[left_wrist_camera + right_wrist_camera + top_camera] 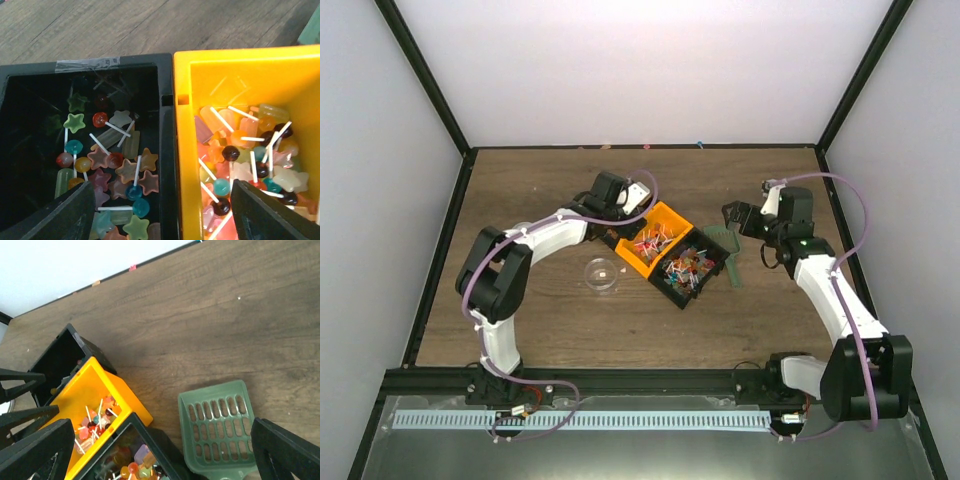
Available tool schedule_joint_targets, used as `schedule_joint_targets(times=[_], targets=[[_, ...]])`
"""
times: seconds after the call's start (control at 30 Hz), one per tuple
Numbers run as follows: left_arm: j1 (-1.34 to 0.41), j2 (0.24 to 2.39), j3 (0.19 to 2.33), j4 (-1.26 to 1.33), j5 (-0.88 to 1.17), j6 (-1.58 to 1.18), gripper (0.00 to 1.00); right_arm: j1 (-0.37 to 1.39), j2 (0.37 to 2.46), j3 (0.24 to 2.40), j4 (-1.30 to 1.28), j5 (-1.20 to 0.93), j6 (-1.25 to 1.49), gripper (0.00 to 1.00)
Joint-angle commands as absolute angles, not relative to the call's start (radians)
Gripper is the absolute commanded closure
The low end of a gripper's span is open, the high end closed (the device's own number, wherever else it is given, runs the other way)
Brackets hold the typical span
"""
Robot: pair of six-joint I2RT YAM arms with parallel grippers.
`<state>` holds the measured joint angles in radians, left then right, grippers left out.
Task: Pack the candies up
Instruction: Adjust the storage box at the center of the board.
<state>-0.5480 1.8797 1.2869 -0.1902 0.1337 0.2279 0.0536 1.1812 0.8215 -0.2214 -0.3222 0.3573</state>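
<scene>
Under the left jaws, which stand wide apart and hold nothing, a black bin (115,62) and an orange bin (240,70) sit wall to wall on the wooden counter (540,190). Both hold the candies (120,165): tiny translucent sweets, some on thin white sticks. Some are stars, some round balls and some small blocks, in red, orange, green, teal, pink and dark purple. They lie heaped and crisscrossed, with the sticks pointing every way. A second black bin (665,290) touches the far side of the orange one and also carries a mixed heap. Beside it on the right lies a green scoop (217,425), slotted and flat on the wood. The right jaws hang above it, spread wide and empty. A clear jar (601,274) stands near the bins on their left.
</scene>
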Motion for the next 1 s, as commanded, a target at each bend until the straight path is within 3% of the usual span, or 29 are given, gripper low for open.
schedule_joint_targets(times=[0.0, 0.4, 0.7, 0.97], targets=[[-0.555, 1.916, 1.323, -0.201, 0.091, 0.275, 0.28, 0.048, 1.176, 0.821, -0.267, -0.324, 0.356, 0.02], [-0.555, 1.975, 1.368, -0.220, 0.070, 0.257, 0.67, 0.048, 1.201, 0.840, -0.275, -0.318, 0.355, 0.03], [-0.555, 2.004, 1.419, -0.294, -0.016, 0.071, 0.76, 0.048, 1.209, 0.875, -0.278, -0.321, 0.403, 0.02], [-0.556, 1.983, 1.394, -0.291, -0.116, -0.083, 0.95, 0.047, 1.311, 0.971, -0.364, -0.268, 0.411, 0.10]])
